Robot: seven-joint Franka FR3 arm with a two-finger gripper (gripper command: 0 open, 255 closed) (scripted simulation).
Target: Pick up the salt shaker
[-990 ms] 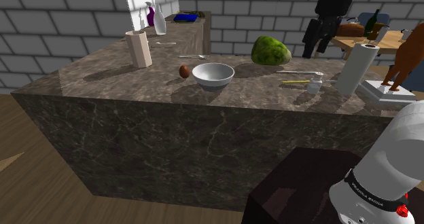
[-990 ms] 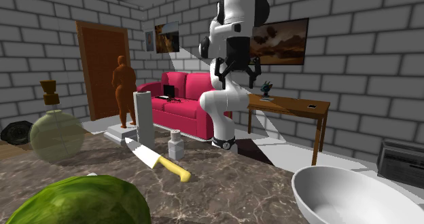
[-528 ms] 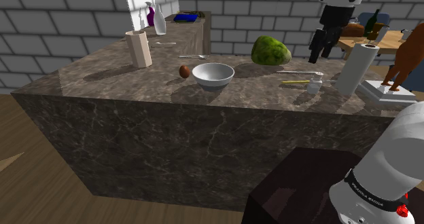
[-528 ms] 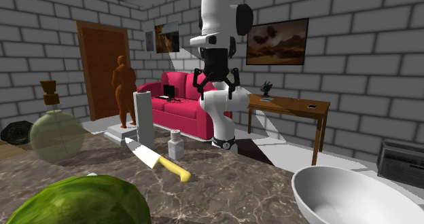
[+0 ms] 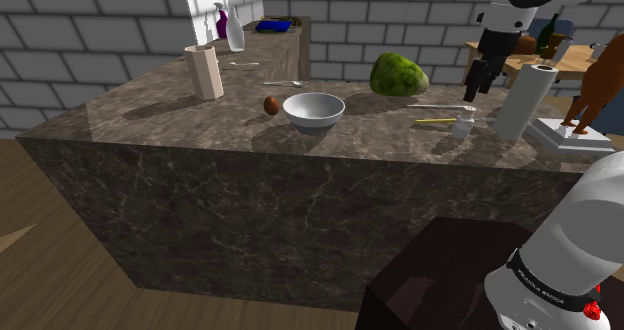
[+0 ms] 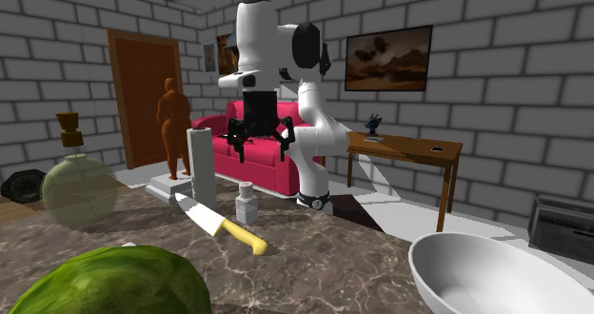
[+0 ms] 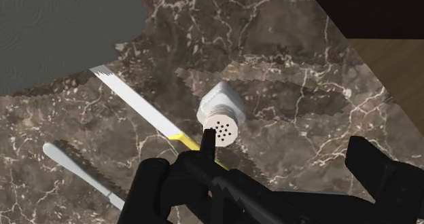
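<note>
Salt shaker (image 5: 462,128) upright on marble counter (image 5: 200,143), right of centre in shoulder view, beside yellow-handled knife (image 5: 432,120) — gripper (image 5: 475,83) hovering above, fingers wide apart, empty.

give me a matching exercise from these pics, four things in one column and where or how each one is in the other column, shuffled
Things:
1. salt shaker
2. bowl
3. hand
4. paper towel roll

Places or states:
a. open, in the air over the counter
b. upright beside the figurine base
c. next to the brown egg
d. standing by the yellow handle of the knife

Pairs: 1-d, 2-c, 3-a, 4-b
</note>
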